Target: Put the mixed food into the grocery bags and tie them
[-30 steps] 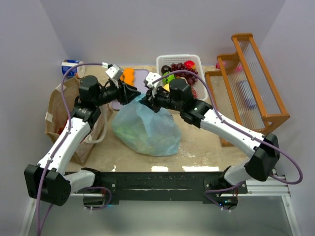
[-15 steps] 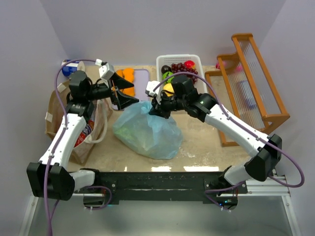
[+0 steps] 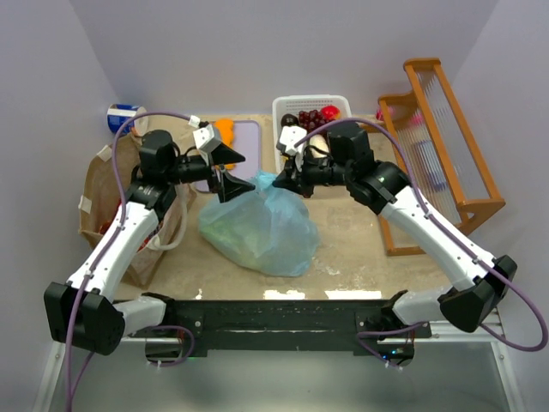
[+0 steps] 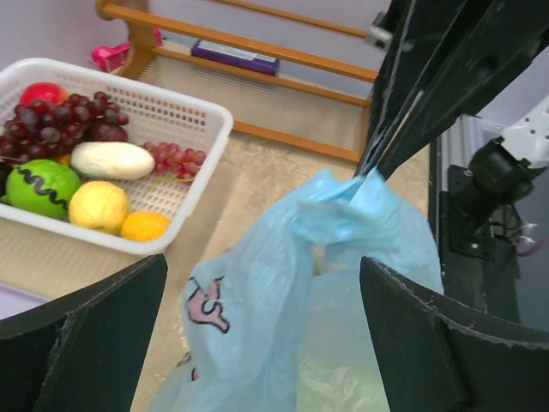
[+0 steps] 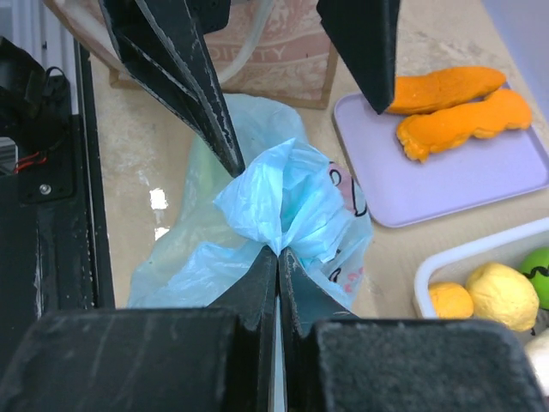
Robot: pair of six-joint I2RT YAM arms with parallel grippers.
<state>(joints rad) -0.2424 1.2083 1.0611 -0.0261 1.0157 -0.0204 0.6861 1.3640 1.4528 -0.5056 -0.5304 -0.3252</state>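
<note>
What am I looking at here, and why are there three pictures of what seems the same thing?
These are two robot arms bolted at the table's near edge, each ending in a two-finger gripper. One picture looks down from above and behind them; the other two come from small cameras on each wrist, so you see that arm's own black fingers up close. On the table lie a light-blue plastic bag, a brown paper bag, a white basket of toy fruit, a lilac tray with orange pieces, and a wooden rack. The right gripper is shut, pinching the blue bag's bunched top. The left gripper stands open beside it, holding nothing.
</note>
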